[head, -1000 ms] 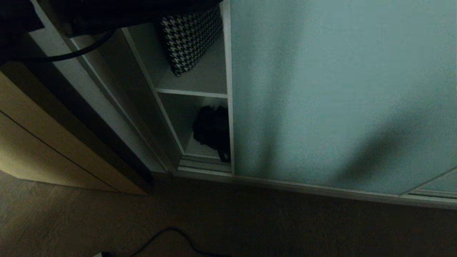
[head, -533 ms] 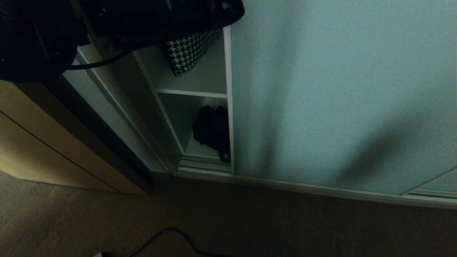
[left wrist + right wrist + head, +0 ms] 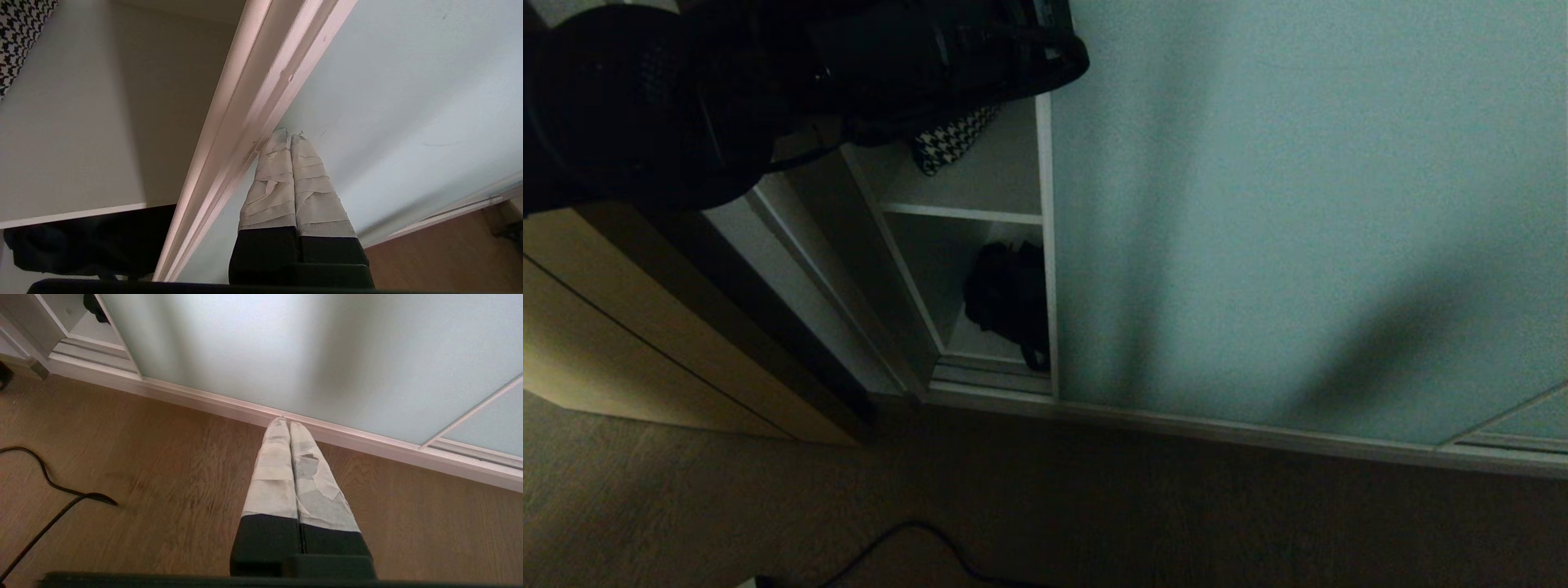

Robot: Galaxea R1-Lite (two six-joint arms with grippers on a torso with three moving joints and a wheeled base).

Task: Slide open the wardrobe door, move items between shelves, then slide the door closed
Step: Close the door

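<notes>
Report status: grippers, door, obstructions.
Left gripper shut, tips at sliding wardrobe door frame edge. Right gripper shut, pointing at the floor. Door partly open, black bag on lower shelf. Nothing blocking.

Two shelves (image 3: 961,214) — houndstooth cushion (image 3: 947,140), black bag (image 3: 1006,294)

Left gripper (image 3: 288,136) raised, taped fingers (image 3: 271,179) pressed together; right gripper (image 3: 286,422) low, likewise closed.

Pale teal-green frosted sliding wardrobe door (image 3: 1298,212), slim off-white frame. Grey-white shelves (image 3: 964,214), lighter front edge. Black-and-white houndstooth cushion (image 3: 947,140). Black fabric bag (image 3: 1006,296). Beige wooden cabinet front (image 3: 613,343). Brown wood-grain floor (image 3: 163,477), black cable (image 3: 45,486). Off-white tape over black fingers (image 3: 286,183) of left gripper (image 3: 289,134).
</notes>
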